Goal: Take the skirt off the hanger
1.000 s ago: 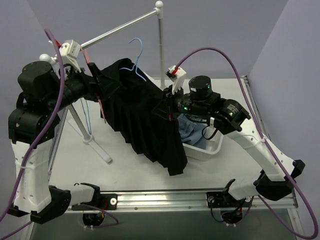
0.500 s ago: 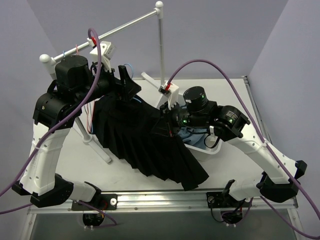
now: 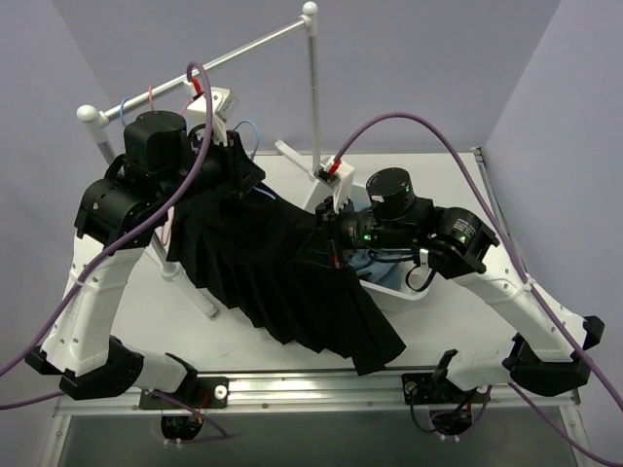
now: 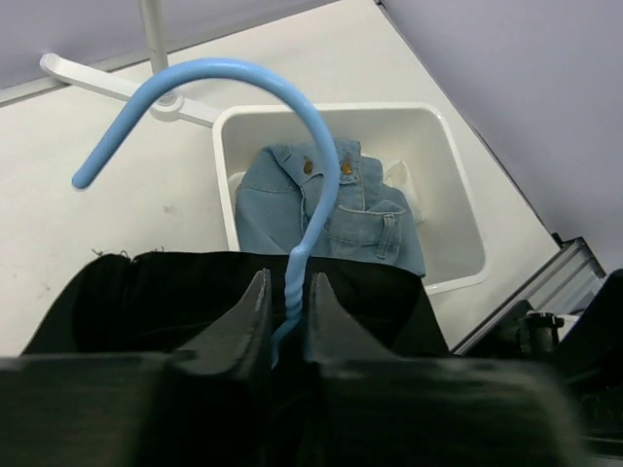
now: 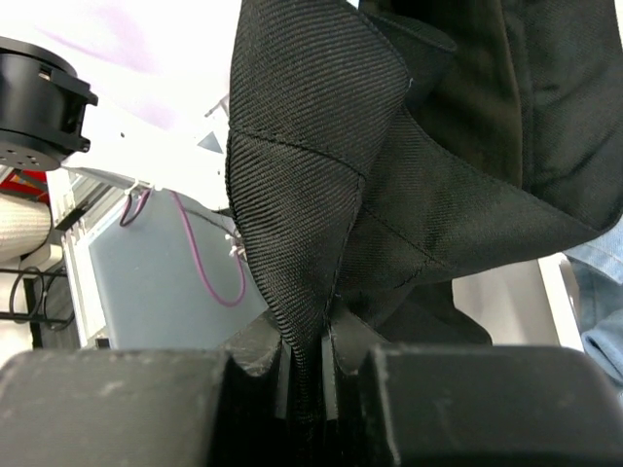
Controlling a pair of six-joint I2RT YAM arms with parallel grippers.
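The black pleated skirt [image 3: 273,263] spreads fan-like from the rack down over the table, still on the light-blue hanger [image 3: 250,133]. In the left wrist view the hanger's hook [image 4: 292,88] rises from the skirt's waist [image 4: 146,292], and my left gripper [image 4: 287,282] is shut on its twisted neck. The left gripper [image 3: 243,167] sits at the skirt's top edge. My right gripper [image 3: 326,238] is shut on a fold of the skirt [image 5: 311,146] at its right side, the cloth pinched between the fingertips [image 5: 307,336]. The hanger's shoulders are mostly hidden under the cloth.
A white tub [image 3: 414,287] holding a blue denim garment [image 4: 331,209] stands right of the skirt, under my right arm. The rack's rail [image 3: 243,49] and post [image 3: 313,88] stand behind. A blue hanger [image 3: 127,102] and a pink one [image 3: 151,94] hang on the rail.
My left arm swung from the skirt's left side to the hanger's hook and shut on its neck. The skirt has sunk and spread over the table. The right gripper kept its hold.
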